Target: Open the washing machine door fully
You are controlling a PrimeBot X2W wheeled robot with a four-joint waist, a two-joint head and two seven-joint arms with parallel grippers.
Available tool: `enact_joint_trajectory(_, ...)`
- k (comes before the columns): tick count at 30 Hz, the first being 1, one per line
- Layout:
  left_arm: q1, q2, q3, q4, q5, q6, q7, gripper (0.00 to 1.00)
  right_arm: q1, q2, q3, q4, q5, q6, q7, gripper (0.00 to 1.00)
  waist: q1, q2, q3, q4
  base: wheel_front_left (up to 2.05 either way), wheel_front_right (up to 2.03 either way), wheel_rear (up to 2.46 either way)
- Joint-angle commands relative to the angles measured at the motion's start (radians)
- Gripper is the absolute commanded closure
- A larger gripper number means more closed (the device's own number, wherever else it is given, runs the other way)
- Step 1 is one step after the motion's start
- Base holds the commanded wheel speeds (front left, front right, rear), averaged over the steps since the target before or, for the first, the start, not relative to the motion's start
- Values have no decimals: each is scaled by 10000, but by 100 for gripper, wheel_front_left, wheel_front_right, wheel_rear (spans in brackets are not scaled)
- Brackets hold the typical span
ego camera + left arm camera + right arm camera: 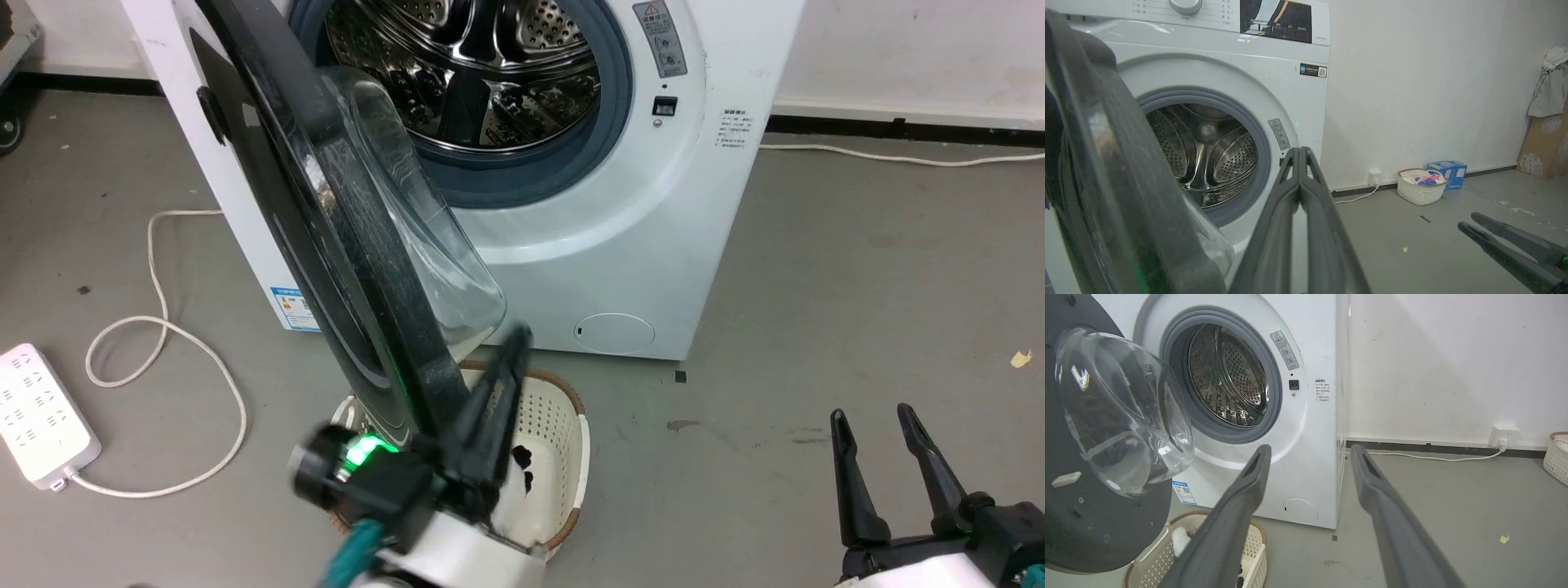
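You see the washing machine door (326, 245) swung out from the white machine (653, 245), so that in the head view it stands almost edge-on. It is a large round disc, glossy black, and its clear glass bowl (1122, 412) bulges from the inner face toward the machine's opening. In the right wrist view the inner face is dark and matt, with a small white piece low on it. Behind the door the steel drum (490, 73) with its grey rubber ring (612, 106) is open to view.

The left jaws are pressed together, tip against tip, with nothing between them. The door is directly to the left of them and its lower rim is just beside them. The glass bowl is just above their tips in the head view. If the fingers touch the door's inner side, you cannot tell. A white basket (563, 441) stands on the floor (816, 327) under them.

The right jaws are wide apart and empty, and they point level forward over the bare floor. The door is far to their left, well apart from them, and the machine's front is ahead of them.
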Motion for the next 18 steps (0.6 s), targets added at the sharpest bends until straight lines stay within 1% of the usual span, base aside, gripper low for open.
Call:
enact_joint_trajectory(1,152,22,-155,448,-140,66,144,100,-78,44,6,10,43,8,-45,0,0,-1,34,-11,0,0,0)
enact_joint_trajectory(5,213,22,-376,1663,-410,296,509,100,-123,44,16,12,64,8,-45,0,0,-1,159,-20,0,0,0)
enact_joint_trajectory(10,51,22,-302,2879,-591,479,568,100,-146,44,63,57,105,8,-45,0,0,-1,264,14,0,0,0)
enact_joint_trajectory(15,-33,72,-44,3577,-624,727,259,100,-76,44,45,103,128,8,-45,0,0,-1,205,258,0,0,0)
enact_joint_trajectory(18,56,95,71,3778,-724,800,69,100,-16,45,34,129,121,8,-45,0,0,-1,123,546,0,0,0)
